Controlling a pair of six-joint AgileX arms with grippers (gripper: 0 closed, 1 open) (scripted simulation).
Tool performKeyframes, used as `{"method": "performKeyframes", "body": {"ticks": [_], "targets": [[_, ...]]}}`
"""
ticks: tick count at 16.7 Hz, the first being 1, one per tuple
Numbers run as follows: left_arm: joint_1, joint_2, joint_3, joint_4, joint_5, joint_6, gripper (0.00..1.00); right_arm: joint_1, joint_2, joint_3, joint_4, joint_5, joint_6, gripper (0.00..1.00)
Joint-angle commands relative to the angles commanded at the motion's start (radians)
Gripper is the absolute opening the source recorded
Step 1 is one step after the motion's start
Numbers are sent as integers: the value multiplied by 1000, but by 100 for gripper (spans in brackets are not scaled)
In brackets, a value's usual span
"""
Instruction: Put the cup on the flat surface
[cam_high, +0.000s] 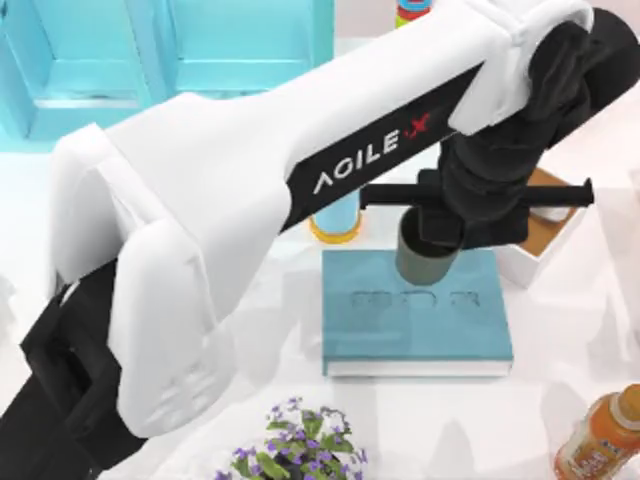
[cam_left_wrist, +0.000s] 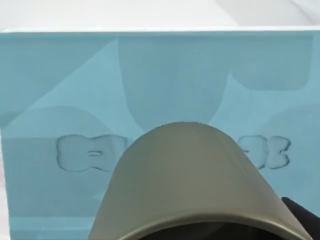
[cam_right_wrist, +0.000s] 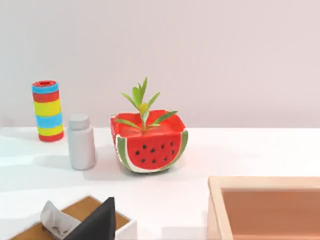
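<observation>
The left gripper (cam_high: 432, 232) is clamped on the cup (cam_high: 424, 262), holding it over the book (cam_high: 415, 315) at about three o'clock from the table's (cam_high: 560, 375) middle. The book lies flat under it, so the cup looks aimed at its cover, though bare tabletop is the goal.

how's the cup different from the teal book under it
The cup is a small, dark olive-grey, slightly tapered cylinder; the book is a broad, flat, teal rectangle. The cup is upright in the left gripper, over the book's far edge; the book lies flat on the white tabletop. The cup's side is plain; the book's cover has embossed shapes. Both look matte.
</observation>
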Motion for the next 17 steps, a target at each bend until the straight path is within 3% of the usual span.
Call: {"method": "performKeyframes", "body": {"ticks": [5, 8, 17], "targets": [[10, -14, -16, 7, 2, 11, 0, 0, 0, 0, 0, 0, 0, 100], [74, -95, -113, 35, 17, 72, 0, 0, 0, 0, 0, 0, 0, 100], [419, -517, -756, 178, 110, 397, 0, 0, 0, 0, 0, 0, 0, 100]]}}
